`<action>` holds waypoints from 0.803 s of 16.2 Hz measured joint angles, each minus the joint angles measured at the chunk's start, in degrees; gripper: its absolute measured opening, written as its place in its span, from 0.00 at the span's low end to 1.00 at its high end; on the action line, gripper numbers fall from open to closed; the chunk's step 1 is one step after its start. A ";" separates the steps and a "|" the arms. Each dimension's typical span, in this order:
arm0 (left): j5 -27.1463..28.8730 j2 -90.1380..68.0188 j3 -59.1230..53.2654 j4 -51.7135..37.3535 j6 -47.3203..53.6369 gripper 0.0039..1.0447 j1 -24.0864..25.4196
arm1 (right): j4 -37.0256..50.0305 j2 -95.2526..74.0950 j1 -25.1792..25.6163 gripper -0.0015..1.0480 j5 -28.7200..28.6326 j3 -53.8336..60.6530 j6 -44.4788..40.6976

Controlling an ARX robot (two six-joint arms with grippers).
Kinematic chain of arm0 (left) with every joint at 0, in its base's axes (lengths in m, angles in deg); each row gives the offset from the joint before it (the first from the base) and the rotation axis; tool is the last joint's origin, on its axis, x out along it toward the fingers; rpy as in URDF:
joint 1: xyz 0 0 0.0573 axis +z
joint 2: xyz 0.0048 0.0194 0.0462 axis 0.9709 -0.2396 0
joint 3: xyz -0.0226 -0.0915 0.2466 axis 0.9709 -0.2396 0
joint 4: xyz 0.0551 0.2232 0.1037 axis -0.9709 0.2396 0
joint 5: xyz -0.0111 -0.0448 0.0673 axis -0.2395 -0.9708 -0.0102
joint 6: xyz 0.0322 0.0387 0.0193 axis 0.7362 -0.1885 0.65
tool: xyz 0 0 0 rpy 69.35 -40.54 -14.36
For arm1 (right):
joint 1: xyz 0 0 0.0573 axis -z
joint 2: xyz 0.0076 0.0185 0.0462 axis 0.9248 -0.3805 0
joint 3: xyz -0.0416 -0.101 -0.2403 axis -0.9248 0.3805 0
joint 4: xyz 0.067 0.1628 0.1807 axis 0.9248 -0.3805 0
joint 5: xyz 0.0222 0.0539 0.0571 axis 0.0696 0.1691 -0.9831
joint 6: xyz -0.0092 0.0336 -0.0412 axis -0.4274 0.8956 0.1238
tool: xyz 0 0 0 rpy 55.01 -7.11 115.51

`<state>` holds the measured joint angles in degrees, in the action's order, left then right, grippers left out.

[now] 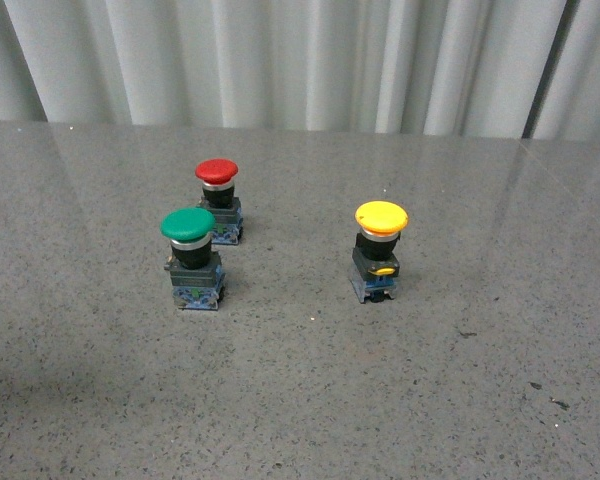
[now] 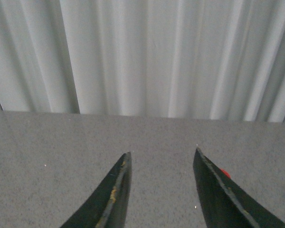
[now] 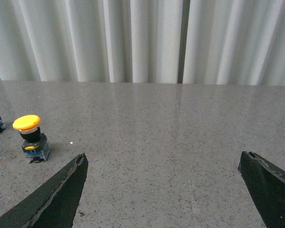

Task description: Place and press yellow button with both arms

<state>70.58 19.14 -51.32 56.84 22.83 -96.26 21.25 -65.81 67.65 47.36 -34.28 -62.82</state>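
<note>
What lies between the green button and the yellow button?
Nothing: bare tabletop between green button and yellow button, front view; red button stands farther back.

text: none readable in any view
yellow button (image 1: 378, 252): nothing legible on cap, body or base
green button (image 1: 191, 258): light specks on the blue base, too small to read
red button (image 1: 219, 201): same specks on its base, too small to read
worktop (image 1: 400, 400): no print or signs
</note>
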 joint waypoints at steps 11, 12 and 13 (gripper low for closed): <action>-14.86 19.76 -21.44 0.11 -1.20 0.04 14.32 | -0.02 0.00 0.00 0.94 0.02 0.00 -0.02; -16.63 20.79 -21.92 0.68 -1.20 0.04 15.78 | -0.02 0.00 0.00 0.94 0.02 0.00 0.00; -20.55 22.36 -22.84 1.49 -1.18 0.04 19.28 | 0.00 0.00 0.00 0.94 0.02 0.00 0.00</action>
<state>50.04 41.50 -74.16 58.33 21.65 -76.98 21.25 -65.81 67.65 47.38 -34.28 -62.82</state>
